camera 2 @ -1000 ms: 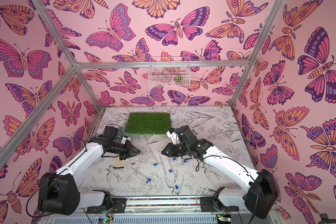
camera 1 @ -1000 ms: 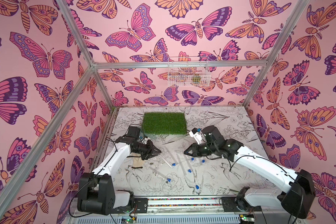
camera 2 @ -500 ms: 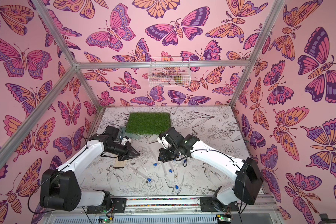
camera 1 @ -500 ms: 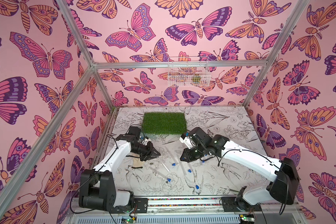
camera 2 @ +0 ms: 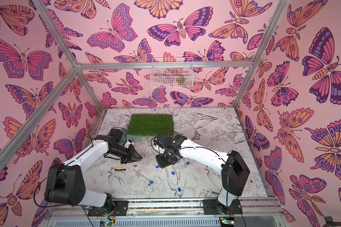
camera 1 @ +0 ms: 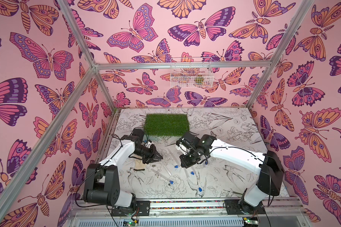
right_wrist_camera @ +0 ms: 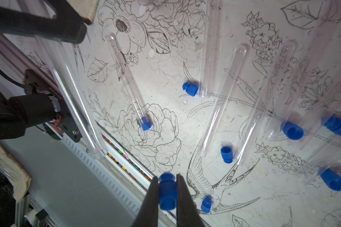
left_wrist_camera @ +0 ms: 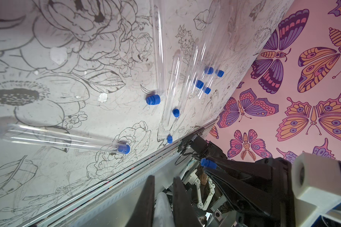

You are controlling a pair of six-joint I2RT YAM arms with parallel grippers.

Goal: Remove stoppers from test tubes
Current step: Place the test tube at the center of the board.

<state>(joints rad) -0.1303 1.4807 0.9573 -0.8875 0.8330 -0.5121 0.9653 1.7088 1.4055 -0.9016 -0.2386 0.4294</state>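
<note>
The left gripper [left_wrist_camera: 163, 182] is clenched on a clear test tube [right_wrist_camera: 75, 94] that runs out past its fingertips. The right gripper [right_wrist_camera: 167, 180] pinches a blue stopper [right_wrist_camera: 167, 194] between its tips. Loose stoppers [right_wrist_camera: 190, 89] and other tubes [right_wrist_camera: 224, 94] lie on the table [right_wrist_camera: 165, 49] below it.

The left hand [left_wrist_camera: 163, 182] pinches a clear test tube [left_wrist_camera: 161, 206]; loose blue stoppers [left_wrist_camera: 153, 99] dot the table [left_wrist_camera: 110, 59].

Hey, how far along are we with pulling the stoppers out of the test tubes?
Done: several tubes lie open, with loose stoppers beside them. In hand: the right gripper pinches a stopper, apart from the open tube the left gripper holds. Left: at least one stoppered tube on the table; whether more remain I cannot tell.
</note>
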